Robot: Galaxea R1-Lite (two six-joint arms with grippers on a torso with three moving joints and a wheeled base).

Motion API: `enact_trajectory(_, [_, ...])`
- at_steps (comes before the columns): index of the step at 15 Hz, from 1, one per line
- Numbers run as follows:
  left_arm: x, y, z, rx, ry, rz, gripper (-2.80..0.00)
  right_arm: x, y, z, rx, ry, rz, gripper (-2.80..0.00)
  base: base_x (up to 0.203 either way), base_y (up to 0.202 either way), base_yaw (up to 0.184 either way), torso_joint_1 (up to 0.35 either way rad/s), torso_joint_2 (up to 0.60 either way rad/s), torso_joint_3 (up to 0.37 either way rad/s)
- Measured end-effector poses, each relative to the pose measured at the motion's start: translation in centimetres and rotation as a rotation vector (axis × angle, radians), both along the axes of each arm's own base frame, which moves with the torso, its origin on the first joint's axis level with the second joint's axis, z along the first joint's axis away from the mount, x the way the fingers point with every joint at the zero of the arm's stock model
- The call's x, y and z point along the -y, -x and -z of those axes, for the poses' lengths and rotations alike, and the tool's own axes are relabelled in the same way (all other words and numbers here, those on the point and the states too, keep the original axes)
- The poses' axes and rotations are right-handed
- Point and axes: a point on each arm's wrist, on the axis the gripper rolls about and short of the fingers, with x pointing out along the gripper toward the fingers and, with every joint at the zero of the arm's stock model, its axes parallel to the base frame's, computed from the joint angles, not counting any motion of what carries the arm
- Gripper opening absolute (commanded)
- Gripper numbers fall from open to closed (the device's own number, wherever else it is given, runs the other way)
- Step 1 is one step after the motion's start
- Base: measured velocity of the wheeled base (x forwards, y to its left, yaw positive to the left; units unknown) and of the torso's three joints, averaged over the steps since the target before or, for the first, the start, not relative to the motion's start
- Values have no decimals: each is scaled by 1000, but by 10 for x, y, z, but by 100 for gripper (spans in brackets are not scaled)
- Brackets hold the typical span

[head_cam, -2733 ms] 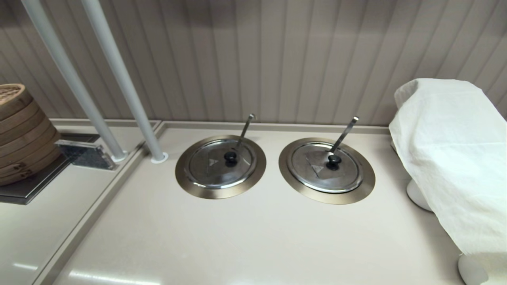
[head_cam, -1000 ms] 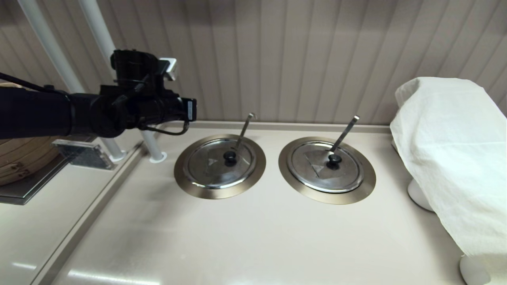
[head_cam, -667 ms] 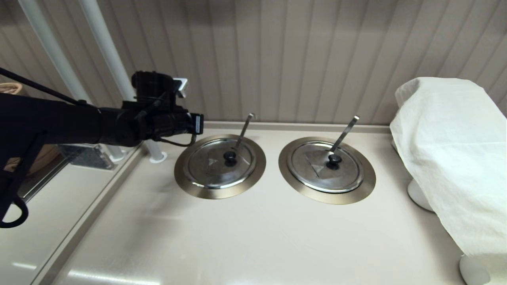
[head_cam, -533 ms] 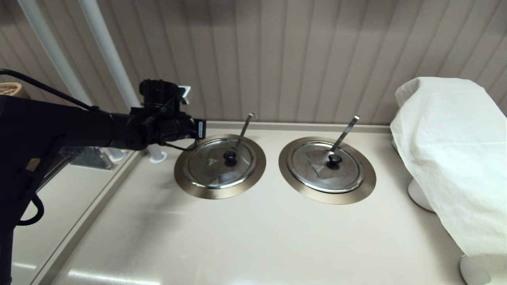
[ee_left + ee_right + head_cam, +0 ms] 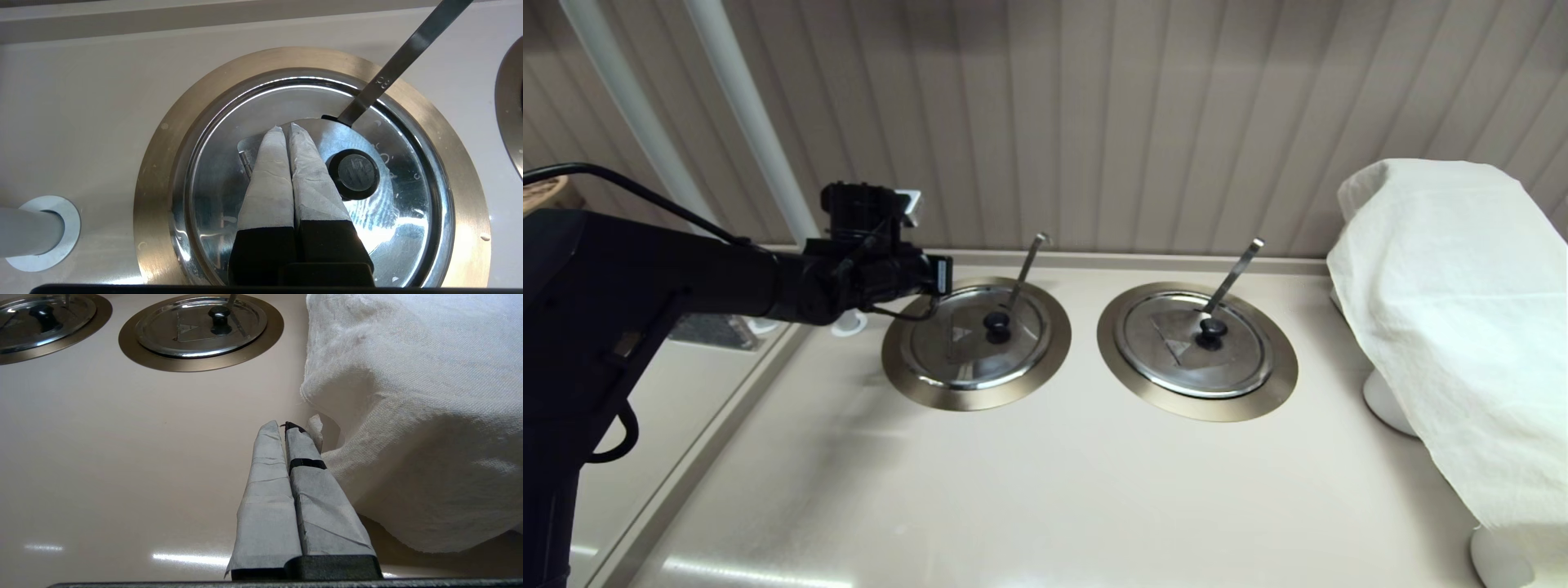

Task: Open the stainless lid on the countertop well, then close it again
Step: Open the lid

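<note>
The stainless lid (image 5: 968, 347) with its black knob (image 5: 996, 325) lies closed in the left countertop well, ringed by the bronze-grey flange (image 5: 907, 371). A hook-tipped ladle handle (image 5: 1029, 265) sticks up through the lid's notch. My left gripper (image 5: 939, 276) hovers over the lid's left edge. In the left wrist view the gripper (image 5: 284, 127) is shut and empty above the lid (image 5: 408, 212), its fingers beside the knob (image 5: 353, 173), not touching it. My right gripper (image 5: 282, 426) is shut and low over the counter, next to the white cloth; it does not show in the head view.
The twin lid (image 5: 1194, 343) with a straight handle sits in the right-hand ring. A white cloth-covered object (image 5: 1454, 310) stands at the right. Two grey poles (image 5: 760, 155) rise at the back left, one with a base ring (image 5: 45, 232) close to the left flange.
My left arm came into view from the left and moved right and down, ending over the left lid. Both lids stay closed.
</note>
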Motion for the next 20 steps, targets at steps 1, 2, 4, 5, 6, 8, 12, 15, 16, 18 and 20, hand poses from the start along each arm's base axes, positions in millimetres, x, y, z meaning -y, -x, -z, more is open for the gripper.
enact_trajectory(1, [0,0,1,-2,-2,0,-280,0,0,0,0,0,0,-280,0,0,0,0,0,0])
enact_trajectory(2, [0,0,2,-4,-3,2,-280,0,0,0,0,0,0,-280,0,0,0,0,0,0])
enact_trajectory(4, [3,-1,5,-8,-4,6,-280,0,0,0,0,0,0,-280,0,0,0,0,0,0])
enact_trajectory(5, [4,-2,6,-11,-3,6,0,0,0,0,0,0,0,-280,0,0,0,0,0,0])
enact_trajectory(6, [4,-2,7,-12,-3,6,0,0,0,0,0,0,0,-280,0,0,0,0,0,0])
enact_trajectory(8, [8,-3,12,-20,-11,9,0,0,0,0,0,0,0,-280,0,0,0,0,0,0])
enact_trajectory(12, [12,-4,18,-36,-11,23,0,0,0,0,0,0,0,-280,0,0,0,0,0,0])
enact_trajectory(15, [14,-5,31,-40,3,66,0,0,0,0,0,0,0,-280,0,0,0,0,0,0])
enact_trajectory(16, [15,-10,38,-6,16,71,0,0,0,0,0,0,0,-280,0,0,0,0,0,0])
enact_trajectory(18, [20,-20,49,101,75,51,0,0,0,0,0,0,0,-280,0,0,0,0,0,0])
enact_trajectory(20, [27,-28,64,150,137,42,0,0,0,0,0,0,0,-280,0,0,0,0,0,0])
